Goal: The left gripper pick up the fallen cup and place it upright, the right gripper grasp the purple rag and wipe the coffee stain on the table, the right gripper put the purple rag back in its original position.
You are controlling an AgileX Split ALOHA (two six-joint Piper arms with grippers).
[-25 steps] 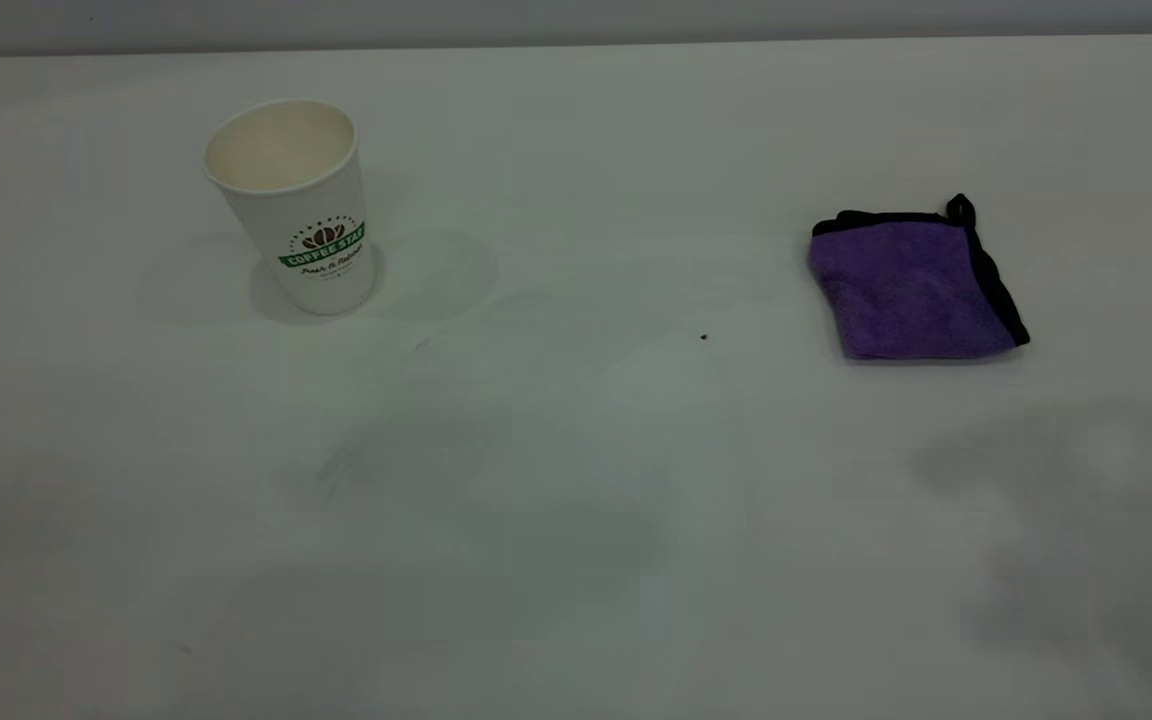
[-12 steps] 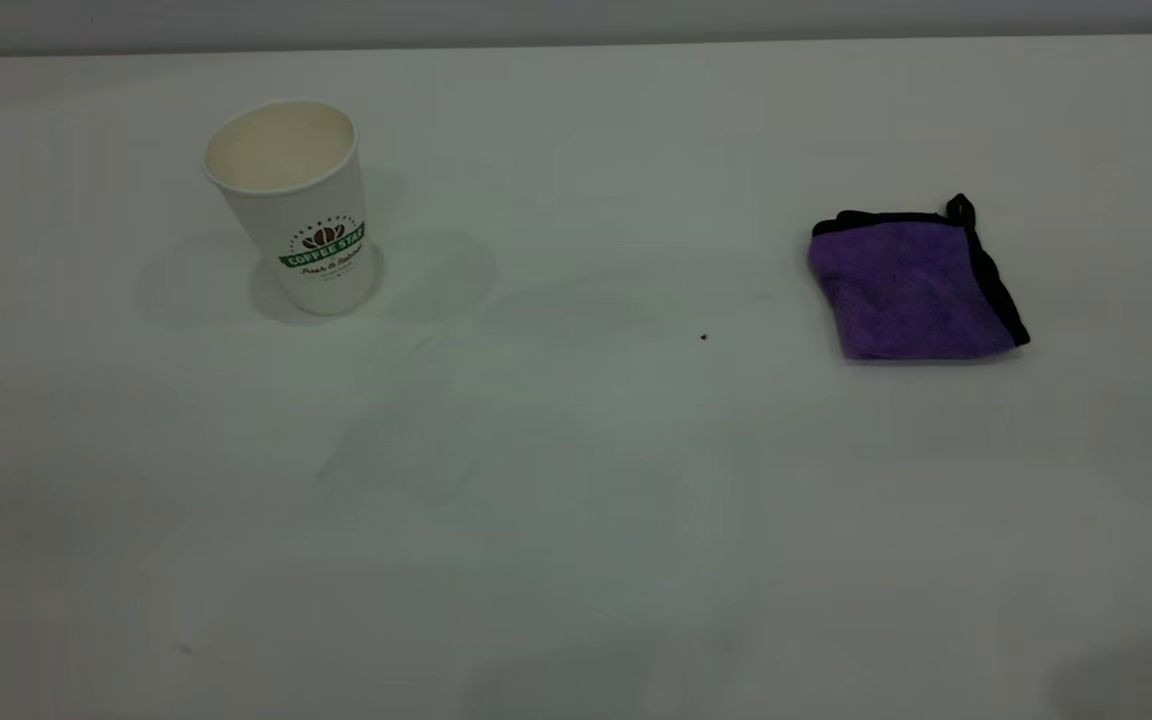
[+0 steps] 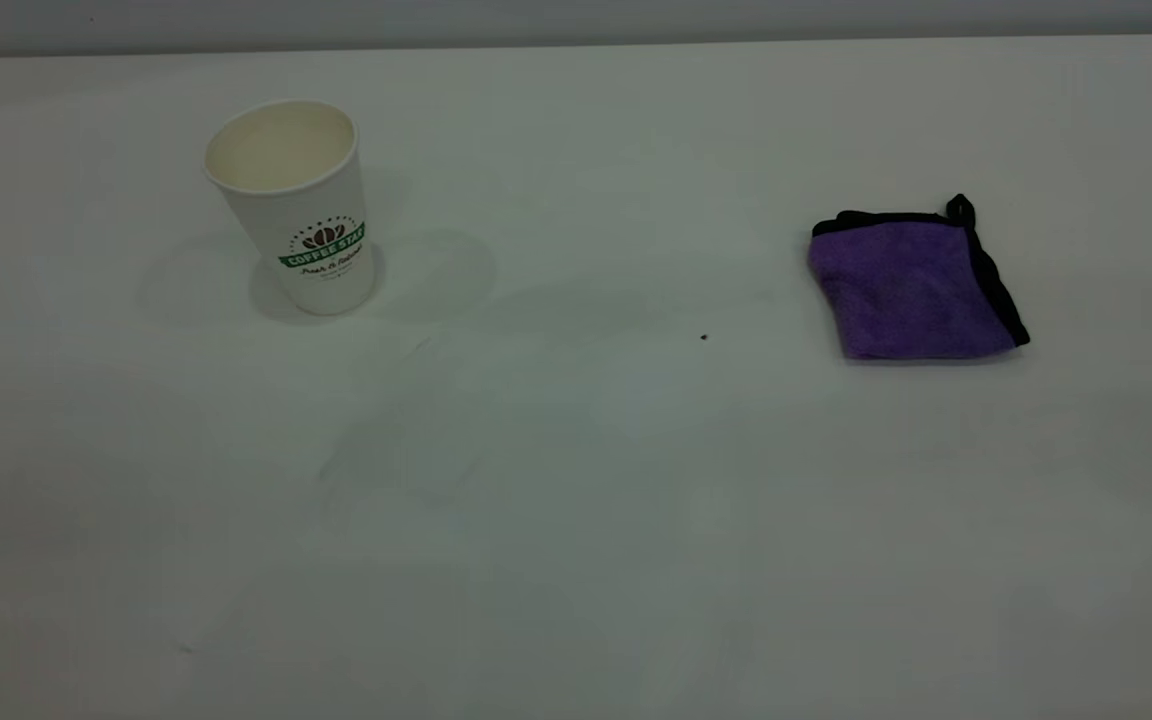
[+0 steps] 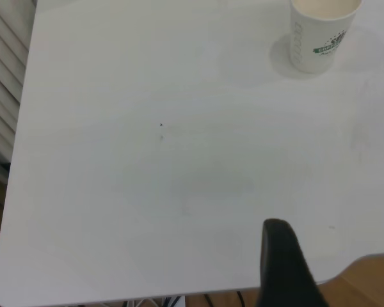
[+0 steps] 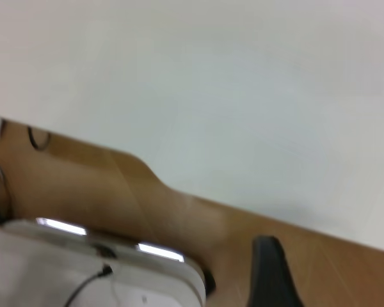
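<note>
White table (image 3: 576, 520) bears upright cup (image 3: 296, 205), purple rag (image 3: 911, 285); end effector states unclear.

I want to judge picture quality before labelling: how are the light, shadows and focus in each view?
Exterior view: dim, even light, soft faint shadows around the cup, the purple rag sharp. Left wrist view: brighter, clear, the cup's shadow pale on the table. Right wrist view: blurred throughout, table edge and floor soft.
</note>
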